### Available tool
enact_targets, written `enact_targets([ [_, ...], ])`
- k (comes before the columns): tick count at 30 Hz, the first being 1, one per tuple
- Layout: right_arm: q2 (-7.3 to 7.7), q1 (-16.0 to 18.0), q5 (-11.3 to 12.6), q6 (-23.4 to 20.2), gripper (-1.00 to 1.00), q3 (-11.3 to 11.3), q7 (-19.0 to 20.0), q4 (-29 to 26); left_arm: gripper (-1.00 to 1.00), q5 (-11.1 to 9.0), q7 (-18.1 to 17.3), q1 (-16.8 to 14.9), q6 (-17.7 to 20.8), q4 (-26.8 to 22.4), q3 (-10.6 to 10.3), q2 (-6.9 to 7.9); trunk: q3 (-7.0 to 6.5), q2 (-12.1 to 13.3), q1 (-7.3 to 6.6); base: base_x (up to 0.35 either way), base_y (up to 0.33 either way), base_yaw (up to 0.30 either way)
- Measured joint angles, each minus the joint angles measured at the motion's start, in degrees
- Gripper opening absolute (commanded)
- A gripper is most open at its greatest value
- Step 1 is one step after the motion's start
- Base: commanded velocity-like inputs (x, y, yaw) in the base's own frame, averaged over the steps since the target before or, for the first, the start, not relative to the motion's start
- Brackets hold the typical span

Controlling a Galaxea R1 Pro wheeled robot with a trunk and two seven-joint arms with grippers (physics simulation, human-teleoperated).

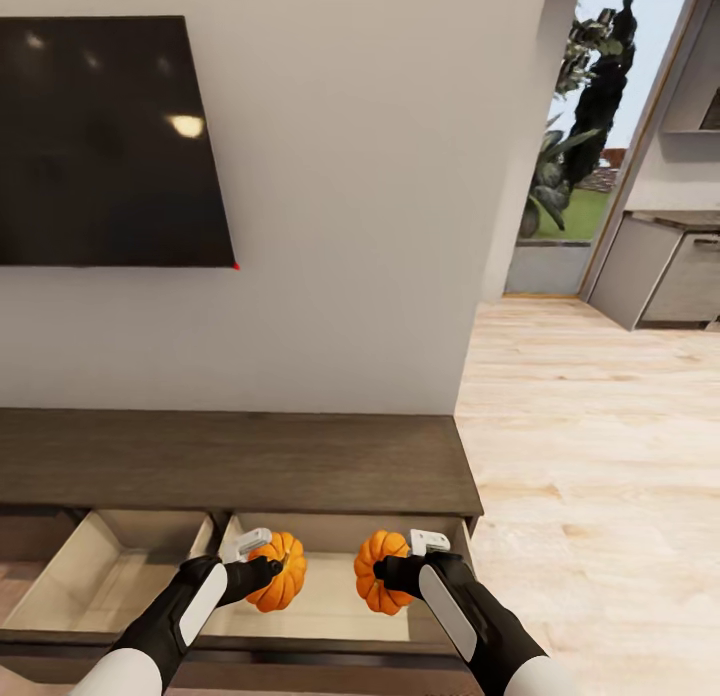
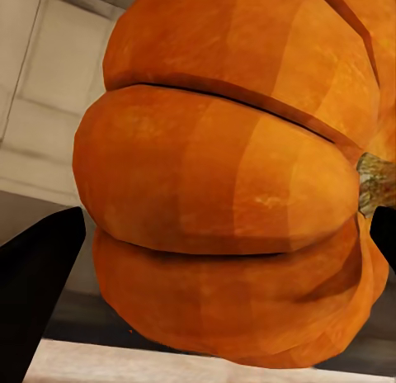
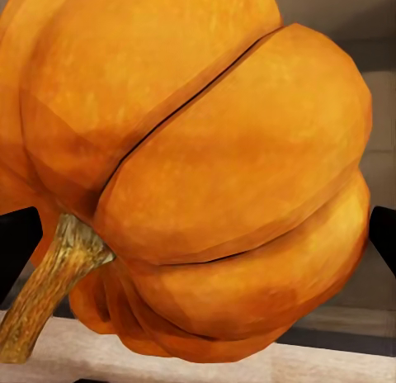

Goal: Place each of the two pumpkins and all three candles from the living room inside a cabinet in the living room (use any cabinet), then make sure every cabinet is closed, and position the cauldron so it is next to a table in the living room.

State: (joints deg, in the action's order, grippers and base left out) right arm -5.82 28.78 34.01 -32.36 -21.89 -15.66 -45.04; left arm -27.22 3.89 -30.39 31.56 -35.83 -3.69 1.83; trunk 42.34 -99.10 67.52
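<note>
Each of my grippers holds one bright orange ribbed pumpkin over the right-hand open drawer (image 1: 330, 616) of the long dark brown cabinet (image 1: 240, 461). The left gripper (image 1: 268, 568) is shut on the left pumpkin (image 1: 280, 572), which looms large in the left wrist view as the left pumpkin (image 2: 223, 177) between black fingers (image 2: 37, 284). The right gripper (image 1: 385, 574) is shut on the right pumpkin (image 1: 380, 571), seen close with its brown stem as the right pumpkin (image 3: 206, 168). Candles and cauldron are out of view.
A second drawer (image 1: 100, 576) stands open at the left, pale beige inside. A black TV (image 1: 105, 141) hangs on the white wall above the cabinet. Light wood floor (image 1: 600, 456) stretches right toward a doorway (image 1: 590, 126) and grey kitchen units (image 1: 670, 266).
</note>
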Motion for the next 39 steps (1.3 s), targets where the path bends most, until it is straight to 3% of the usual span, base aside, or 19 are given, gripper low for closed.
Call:
enact_targets([
  [14, 0.0, 0.0, 0.0, 0.0, -1.0, 0.0, 0.07, -0.03, -1.0, 0.01, -0.01, 0.0, 0.01, -0.01, 0.0, -0.05, 2.5, -5.62, 3.08, 0.0, 0.0, -0.003],
  [39, 0.0, 0.01, 0.01, 0.02, -1.0, 0.0, 0.07, 0.03, -1.0, -0.11, -0.09, 0.0, 0.0, -0.59, 0.0, -0.06, 2.5, -5.63, 3.08, 0.057, 0.0, 0.0],
])
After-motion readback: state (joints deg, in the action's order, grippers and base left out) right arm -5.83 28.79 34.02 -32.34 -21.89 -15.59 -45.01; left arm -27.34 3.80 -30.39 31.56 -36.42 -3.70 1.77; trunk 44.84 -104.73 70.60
